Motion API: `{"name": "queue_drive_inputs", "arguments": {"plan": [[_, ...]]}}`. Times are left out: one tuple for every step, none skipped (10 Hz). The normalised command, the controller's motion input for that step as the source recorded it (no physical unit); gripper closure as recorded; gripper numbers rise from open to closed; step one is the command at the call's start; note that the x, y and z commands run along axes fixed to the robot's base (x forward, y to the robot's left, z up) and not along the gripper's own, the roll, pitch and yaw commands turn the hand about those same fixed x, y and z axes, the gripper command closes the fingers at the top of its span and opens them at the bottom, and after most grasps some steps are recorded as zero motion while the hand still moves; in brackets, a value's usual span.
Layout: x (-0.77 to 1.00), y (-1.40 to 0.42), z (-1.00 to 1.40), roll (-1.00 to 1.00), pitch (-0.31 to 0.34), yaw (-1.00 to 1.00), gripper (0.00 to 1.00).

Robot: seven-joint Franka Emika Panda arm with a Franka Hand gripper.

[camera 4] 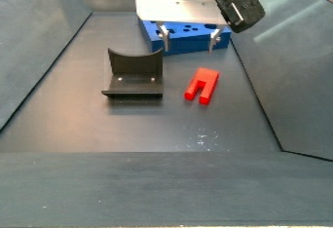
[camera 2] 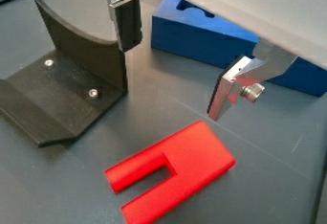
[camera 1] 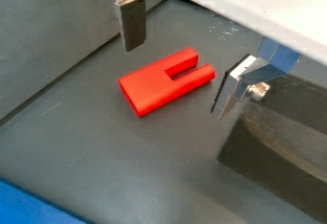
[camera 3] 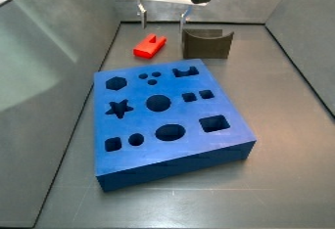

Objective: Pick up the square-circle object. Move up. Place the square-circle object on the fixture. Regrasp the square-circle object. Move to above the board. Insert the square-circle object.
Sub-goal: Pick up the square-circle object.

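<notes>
Fingers (camera 1: 130, 25) spread, gripper (camera 1: 177, 65) hovering over square-circle object (camera 1: 166, 81) on grey floor (camera 1: 115, 161).

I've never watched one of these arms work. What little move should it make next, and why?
Probably a move down and to the left in the first side view. The gripper hangs open above the square-circle object, which lies flat on the floor, touched by neither finger. In a side view the red piece lies beside the fixture. Shifting over while lowering would bring the fingers to either side of it, ready to close.

The red slotted object (camera 4: 201, 85) lies flat on the floor beside the dark fixture (camera 4: 132, 73); the blue board (camera 3: 167, 123) sits apart. The tool (camera 1: 178, 65) hangs above, fingers spread.
</notes>
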Motion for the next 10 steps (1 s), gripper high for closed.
{"name": "queue_drive_inputs", "arguments": {"plan": [[-0.60,0.12,-0.43,-0.06,0.000,-0.09,0.00],[-0.23,0.00,-0.22,-0.07,-0.059,-0.02,0.00],[-0.13,0.00,-0.16,-0.04,-0.059,0.00,0.00],[0.00,-0.03,-0.22,-0.06,-0.083,-0.07,0.00],[0.00,0.00,-0.33,-0.11,-0.064,-0.34,0.00],[-0.20,0.03,-0.48,-0.11,-0.036,-0.36,0.00],[-0.40,0.11,-0.51,-0.09,0.000,-0.19,0.00],[-0.53,0.17,-0.49,-0.10,0.000,-0.10,0.00],[-0.62,0.17,-0.47,-0.11,-0.019,-0.05,0.00],[-0.30,0.09,-0.26,-0.11,-0.050,0.00,0.00]]}}
